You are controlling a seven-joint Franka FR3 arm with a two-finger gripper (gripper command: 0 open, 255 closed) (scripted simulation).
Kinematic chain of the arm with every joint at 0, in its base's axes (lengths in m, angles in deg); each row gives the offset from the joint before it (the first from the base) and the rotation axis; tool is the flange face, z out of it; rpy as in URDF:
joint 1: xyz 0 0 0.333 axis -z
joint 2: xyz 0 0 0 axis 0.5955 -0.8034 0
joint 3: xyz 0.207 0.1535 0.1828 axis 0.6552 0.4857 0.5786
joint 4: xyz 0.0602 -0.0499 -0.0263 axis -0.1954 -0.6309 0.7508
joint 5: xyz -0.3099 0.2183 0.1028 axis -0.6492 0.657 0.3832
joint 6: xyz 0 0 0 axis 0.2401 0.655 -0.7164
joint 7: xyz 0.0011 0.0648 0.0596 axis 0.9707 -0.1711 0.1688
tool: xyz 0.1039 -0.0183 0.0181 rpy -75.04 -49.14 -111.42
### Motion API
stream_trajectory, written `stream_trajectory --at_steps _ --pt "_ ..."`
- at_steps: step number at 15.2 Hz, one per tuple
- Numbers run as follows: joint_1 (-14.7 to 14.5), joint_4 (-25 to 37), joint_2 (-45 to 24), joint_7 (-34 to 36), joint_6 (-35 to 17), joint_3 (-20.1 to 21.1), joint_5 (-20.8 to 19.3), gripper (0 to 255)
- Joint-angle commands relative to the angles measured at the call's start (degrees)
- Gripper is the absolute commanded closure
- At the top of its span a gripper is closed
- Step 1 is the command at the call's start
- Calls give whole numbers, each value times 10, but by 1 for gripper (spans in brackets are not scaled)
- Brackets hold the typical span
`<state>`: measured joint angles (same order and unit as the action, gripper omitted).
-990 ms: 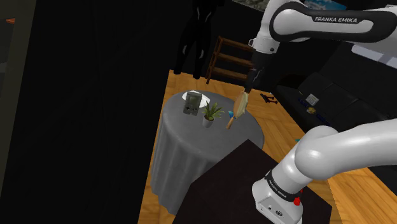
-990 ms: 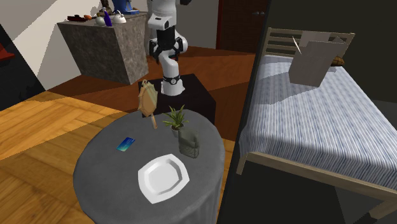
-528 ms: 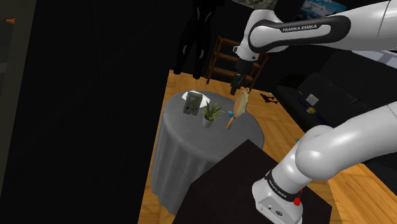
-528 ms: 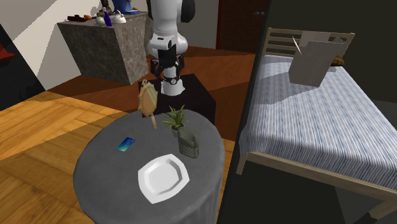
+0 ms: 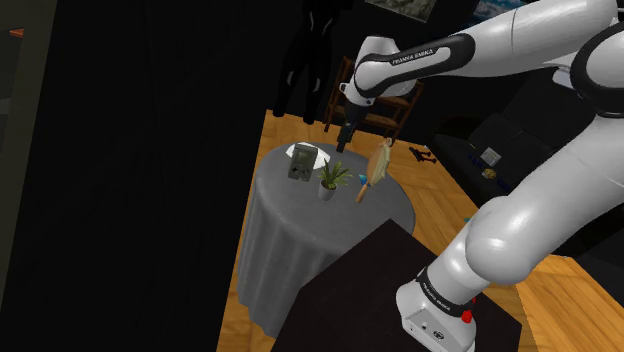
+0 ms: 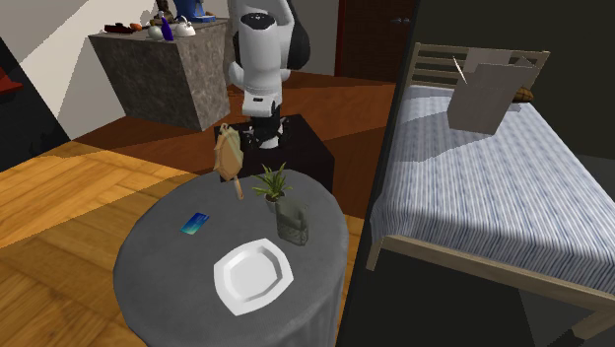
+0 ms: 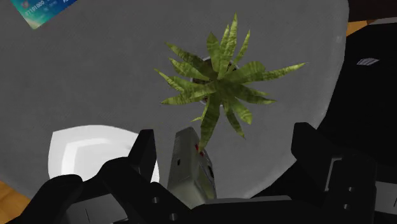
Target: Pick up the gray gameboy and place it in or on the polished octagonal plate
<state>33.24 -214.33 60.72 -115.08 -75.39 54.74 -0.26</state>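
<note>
The grey gameboy (image 6: 293, 222) stands upright on the round grey table (image 6: 168, 281), close beside a small potted plant (image 6: 273, 184). A white octagonal plate (image 6: 253, 275) lies flat next to it, toward the table's rim. In the shoulder view the gameboy (image 5: 298, 168) stands just in front of the plate (image 5: 305, 153). My gripper (image 5: 345, 135) hangs open well above the table, beyond the plant (image 5: 330, 180). Seen from the wrist, the gameboy (image 7: 194, 172) lies far below between my spread fingers (image 7: 143, 149), nearer one of them. The gripper (image 7: 226, 149) holds nothing.
A tan brush with a wooden handle (image 6: 230, 153) leans upright by the plant, and a blue card (image 6: 195, 224) lies flat on the table. A striped bed (image 6: 483, 187) fills the second exterior view's right. A stone counter (image 6: 163, 69) and my black stand (image 6: 301, 143) lie behind the table.
The arm has swung toward the shoulder view's left, carrying the gripper from over the brush to above the plant and gameboy side. The fingers stayed open. Nothing on the table moved.
</note>
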Motion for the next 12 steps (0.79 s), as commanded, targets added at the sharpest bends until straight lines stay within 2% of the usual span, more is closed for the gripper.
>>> stream_trajectory --at_steps 1,8,12 --pt "-2 20 -42 -25 -29 -3 13 0" --pt "1 123 -192 -103 -94 8 66 0" --pt "4 127 -217 -111 -117 12 74 0"
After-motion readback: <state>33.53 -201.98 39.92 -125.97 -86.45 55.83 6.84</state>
